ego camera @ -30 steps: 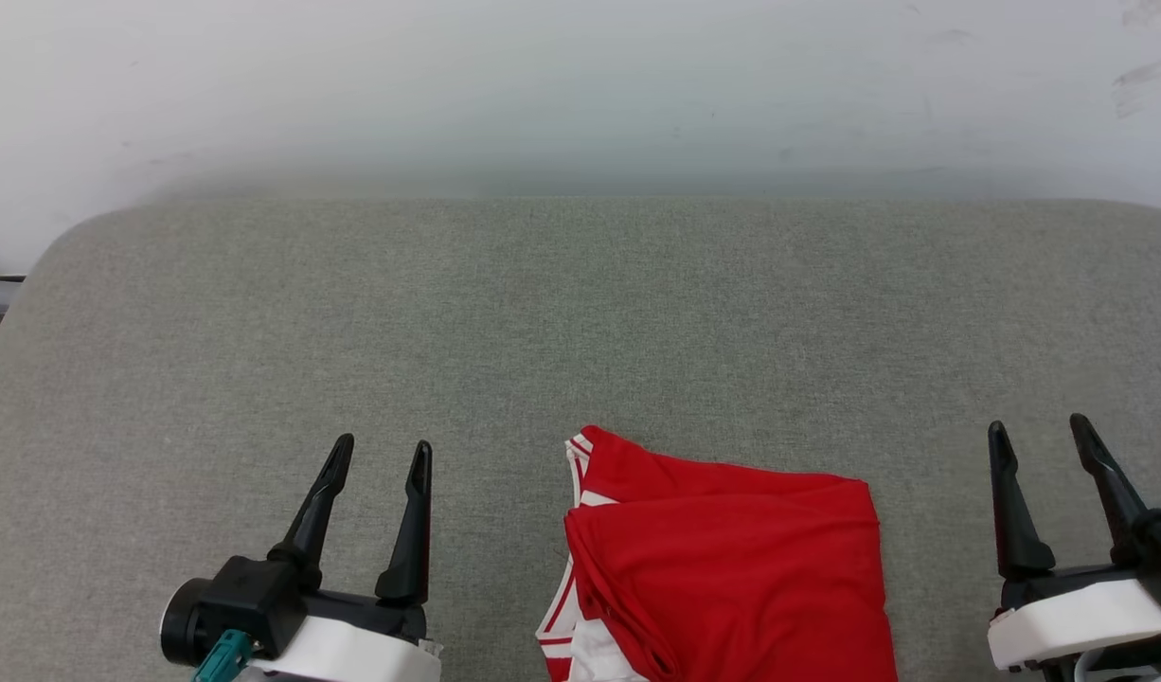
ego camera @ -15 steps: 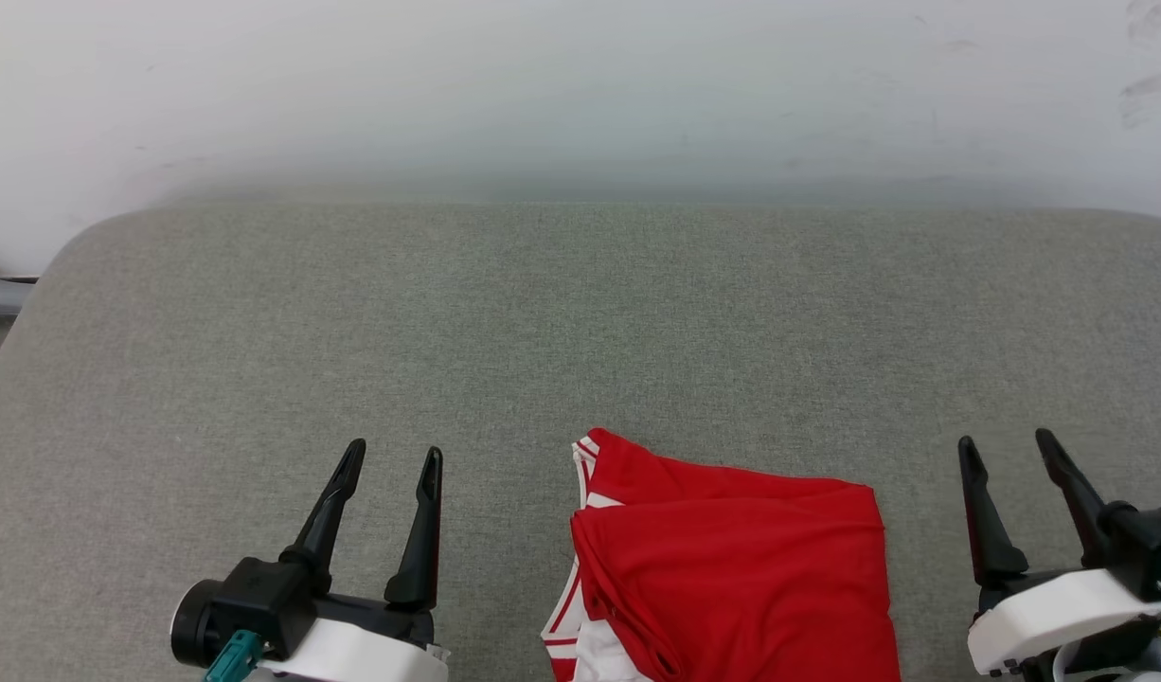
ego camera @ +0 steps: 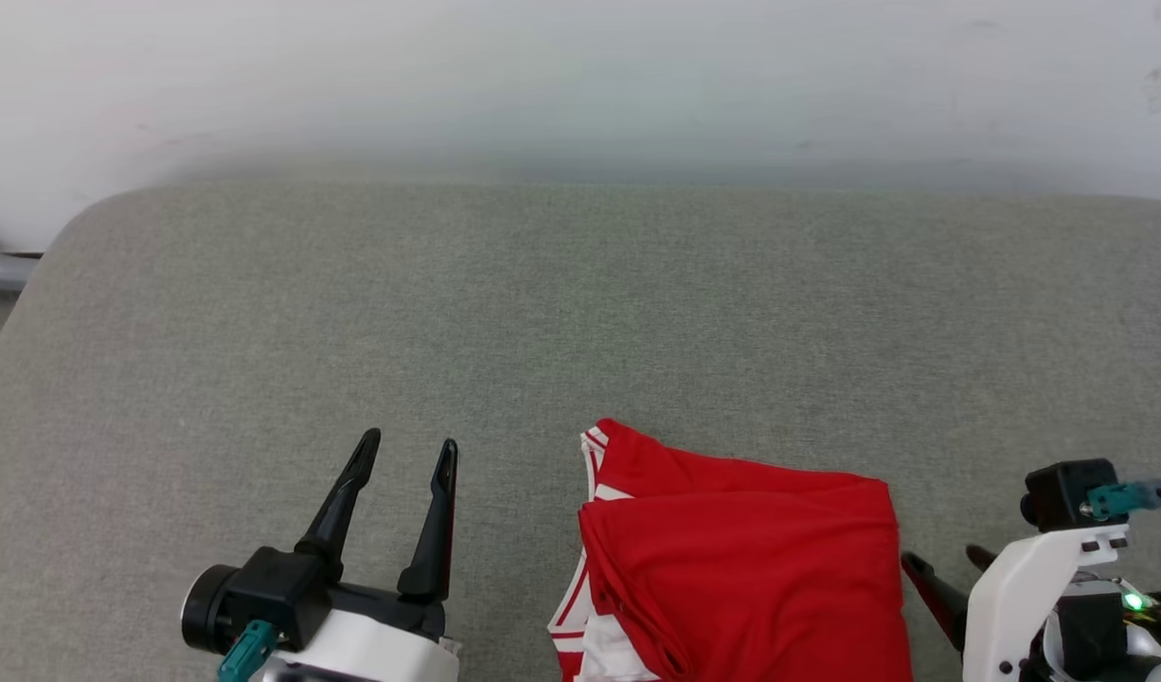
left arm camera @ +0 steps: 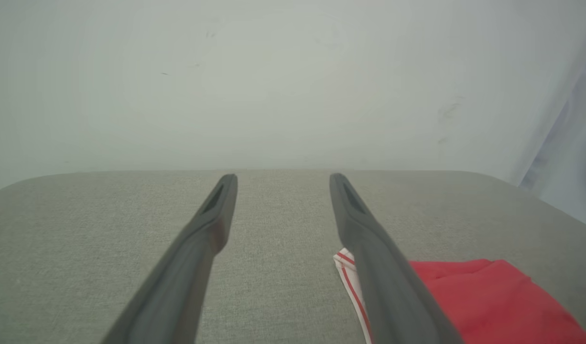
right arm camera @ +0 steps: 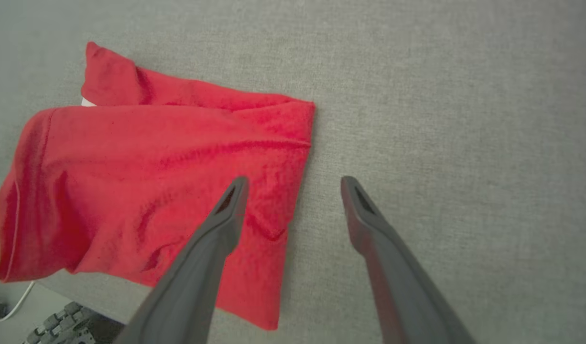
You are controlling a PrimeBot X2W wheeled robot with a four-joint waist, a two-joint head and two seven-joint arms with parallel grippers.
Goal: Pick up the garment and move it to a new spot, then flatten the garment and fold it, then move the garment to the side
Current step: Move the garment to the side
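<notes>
Black fingers (right arm camera: 221, 229), two on each of the two grippers, stand spread wide with nothing held between them. The right gripper (right arm camera: 294, 180) straddles the right edge of the garment (right arm camera: 154, 167), with one finger over red cloth and the other over bare grey upholstery (right arm camera: 441, 119); I cannot tell whether it touches. The left gripper (ego camera: 410, 441) points forward over bare fabric, apart from the garment's left side. The one garment lies as a folded red bundle at the near edge, striped white trim (ego camera: 569, 616) showing on its left. A pale wall (ego camera: 543, 76) stands behind.

No lettering or numbers can be read anywhere
</notes>
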